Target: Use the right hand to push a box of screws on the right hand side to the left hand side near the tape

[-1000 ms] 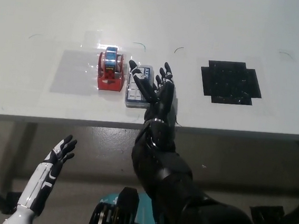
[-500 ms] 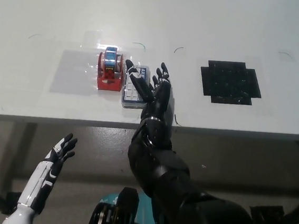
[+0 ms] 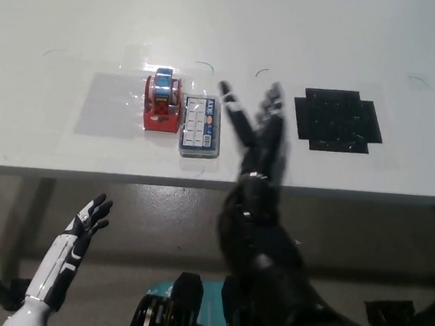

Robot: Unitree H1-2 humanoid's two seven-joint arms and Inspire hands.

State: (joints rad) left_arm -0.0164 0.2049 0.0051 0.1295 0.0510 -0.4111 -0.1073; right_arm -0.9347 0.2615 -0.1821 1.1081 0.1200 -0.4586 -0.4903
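White left hand (image 3: 89,218) is seen low at the near left, below the edge of the surface (image 3: 307,33), fingers spread and nothing held, so it's just parked there open. Further right and up on the white surface, a red tape dispenser (image 3: 161,105) is sat with a blue roll on top, inside a faint clear rectangle patch that's taped down. Box of screws (image 3: 202,127) is placed right beside the tape dispenser on its right, basically touching or as good as touching along the long side, hard to be sure which. It's a flat clear box with a grid of little compartments and a blue label along its right long side, lying lengthwise near to far. Right hand (image 3: 259,128) is found just to the right of the box, black, raised over the near part of the surface with the fingers fanned out and apart, nothing gripped, and a clear gap is left between it and the box. It looks a bit motion-blurred. Well off to the right, a black cross-shaped patch (image 3: 337,120) is stuck flat on the surface.
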